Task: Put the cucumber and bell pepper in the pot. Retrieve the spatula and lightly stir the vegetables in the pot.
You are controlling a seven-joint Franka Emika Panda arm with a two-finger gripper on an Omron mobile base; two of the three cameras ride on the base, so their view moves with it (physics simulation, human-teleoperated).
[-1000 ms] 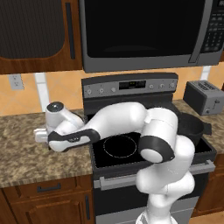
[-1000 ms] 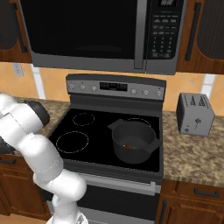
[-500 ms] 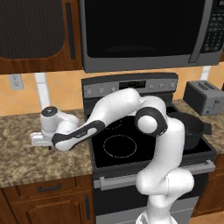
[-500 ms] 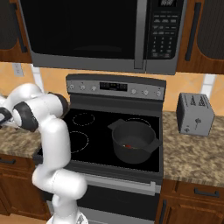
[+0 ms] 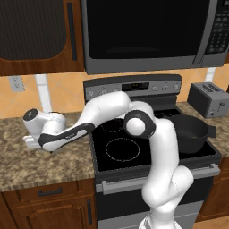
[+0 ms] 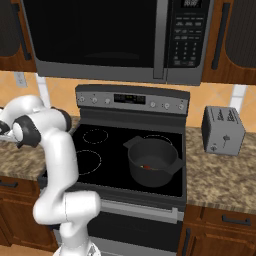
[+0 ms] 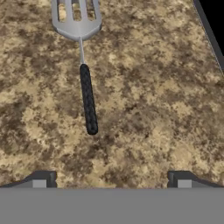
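The spatula [image 7: 88, 100] lies flat on the granite counter, its slotted silver head [image 7: 76, 17] at the top of the hand view and its dark handle pointing toward me. My gripper [image 7: 111, 179] hovers over the counter just short of the handle's end, open, with nothing between its fingertips [image 7: 43, 179]. In the left base view the gripper [image 5: 31, 142] hangs low over the counter, left of the stove. The dark pot [image 6: 152, 160] stands on the stove's front right burner. Inside it show the red bell pepper [image 6: 145, 167] and a yellow-green bit of the cucumber [image 6: 151, 169].
The black cooktop [image 5: 120, 150] lies between my hand and the pot [image 5: 190, 132]; its dark edge [image 7: 210, 26] shows at the hand view's upper right. A toaster [image 6: 222, 129] stands on the right counter. A microwave [image 5: 147, 31] hangs above the stove.
The arm has swung further left over the counter, with the elbow rising above the stove and the hand sliding left and a little lower. The pot stayed put.
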